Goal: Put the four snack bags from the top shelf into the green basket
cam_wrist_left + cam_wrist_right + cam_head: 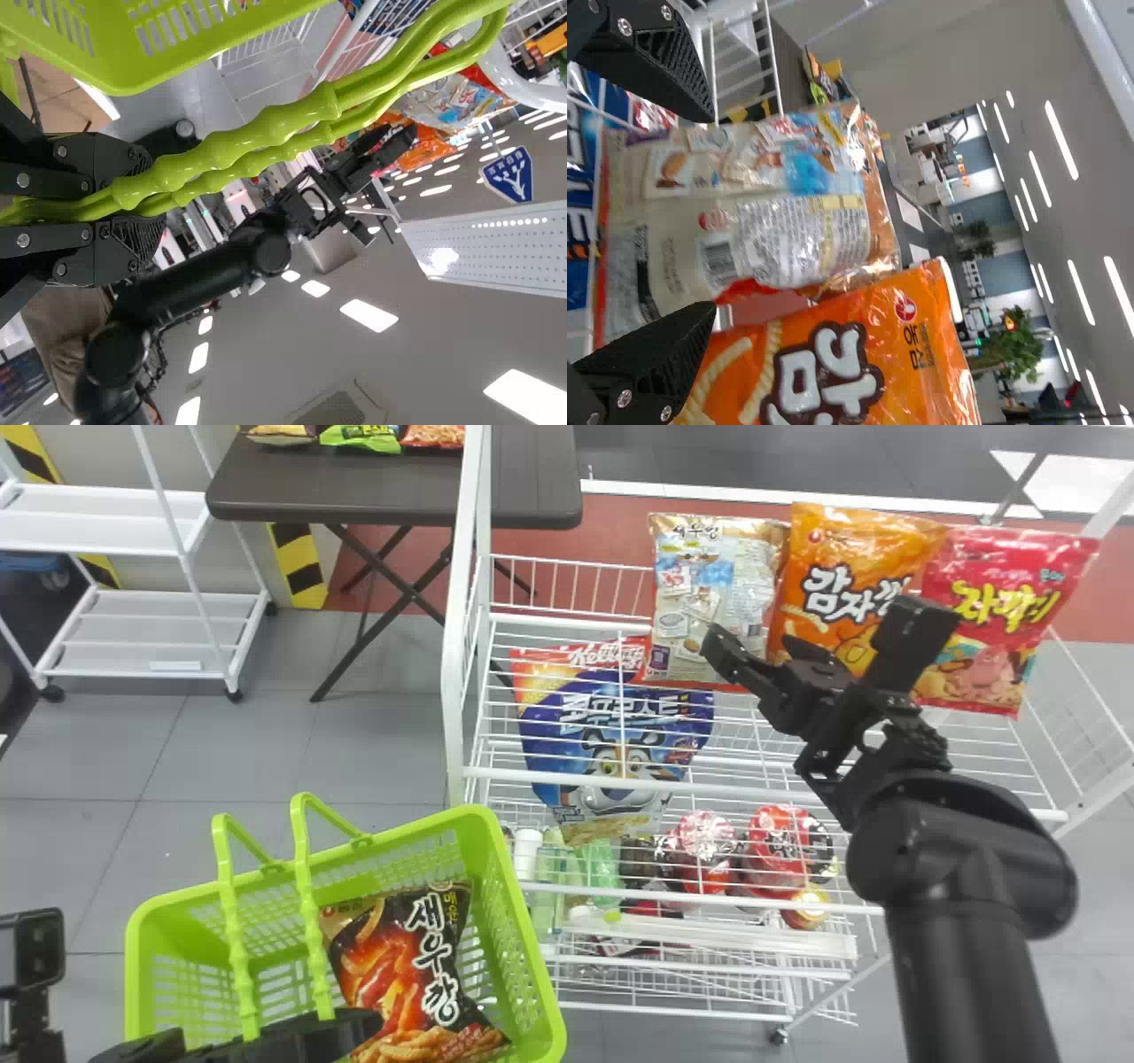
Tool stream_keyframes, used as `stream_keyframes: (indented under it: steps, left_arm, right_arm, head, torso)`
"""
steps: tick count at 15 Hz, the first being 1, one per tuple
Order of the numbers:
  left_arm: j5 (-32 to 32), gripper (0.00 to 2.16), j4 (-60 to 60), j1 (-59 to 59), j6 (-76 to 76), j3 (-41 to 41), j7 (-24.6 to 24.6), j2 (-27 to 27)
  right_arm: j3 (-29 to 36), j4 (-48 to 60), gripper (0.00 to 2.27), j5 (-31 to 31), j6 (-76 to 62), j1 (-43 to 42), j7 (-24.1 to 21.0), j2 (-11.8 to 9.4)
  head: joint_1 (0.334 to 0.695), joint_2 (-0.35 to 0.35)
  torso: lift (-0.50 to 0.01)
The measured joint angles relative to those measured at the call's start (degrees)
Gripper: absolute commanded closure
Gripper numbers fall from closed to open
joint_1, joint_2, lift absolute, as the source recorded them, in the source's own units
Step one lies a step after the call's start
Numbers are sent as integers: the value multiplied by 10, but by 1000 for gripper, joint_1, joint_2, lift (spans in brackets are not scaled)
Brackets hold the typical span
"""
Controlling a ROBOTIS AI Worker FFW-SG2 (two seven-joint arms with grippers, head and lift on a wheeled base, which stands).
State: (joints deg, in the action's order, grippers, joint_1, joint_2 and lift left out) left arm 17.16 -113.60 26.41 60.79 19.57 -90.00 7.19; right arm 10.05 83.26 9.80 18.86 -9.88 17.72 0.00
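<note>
My right gripper (819, 633) is over the top shelf, before the beige bag (695, 593) and the orange bag (850, 558). In the right wrist view this gripper (709, 212) stands open, its fingers apart across the lower part of the beige bag (780, 230); the orange bag (877, 354) is beside it. A pink-red bag (1001, 602) stands at the right, and a blue bag (611, 735) leans nearer the front. My left gripper (257, 1041) is at the green basket (509, 903), shut on its handles (257, 133), as the left wrist view shows at the gripper (133, 208). A dark red-and-black bag (399, 957) lies in the basket.
The white wire rack's upright post (456, 655) and front rail (762, 789) border the shelf. Cups and bottles (602, 868) stand on the tier below. Behind are a brown table (354, 496) with more bags and a white cart (146, 633).
</note>
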Motion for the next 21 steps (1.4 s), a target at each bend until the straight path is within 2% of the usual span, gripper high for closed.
stream_keyframes:
  steps: [1,2,3,4,5,6,10,14,17,21]
  left_arm:
    - [0,2148,1,-1,0,-3,0,1]
    - [0,2148,2,-1,0,-6,0,2]
    - [0,2148,3,-1,0,-9,0,3]
    - [0,2148,4,-1,0,-10,0,4]
    - [1,2148,5,0,0,-10,0,6]
    - [2,2148,6,2,0,-10,0,7]
    - [9,2148,5,6,1,-6,0,14]
    - [21,2148,4,5,3,-2,0,22]
    - [23,2148,7,-1,7,-1,0,26]
    - [22,2148,18,-14,14,-1,0,26]
  right_arm:
    - [-3,-29,110,-7,-4,-19,-5,0]
    - [-6,-44,282,-12,-5,-29,-7,0]
    - [-9,-57,583,-20,-2,-38,-8,0]
    - [-12,-67,1008,-27,6,-47,-7,0]
    - [-16,-76,1666,-33,17,-56,-2,0]
    - [-21,-81,2202,-34,23,-61,3,-1]
    - [-22,-71,2260,-18,45,-48,2,-2]
    - [-19,-13,2260,1,51,-16,5,-2]
    - [-18,87,2260,25,77,38,6,-2]
    - [-31,278,2260,69,127,155,3,-2]
  head:
    - [695,-116]
    - [695,-115]
    - [695,-114]
    - [695,-111]
    - [695,-106]
    - [695,-97]
    - [695,-83]
    - [695,-78]
    - [695,-73]
    - [695,-50]
  torso:
    - [0]
    - [0]
    - [0]
    - [0]
    - [0]
    - [0]
    - [0]
    - [0]
    - [0]
    - [0]
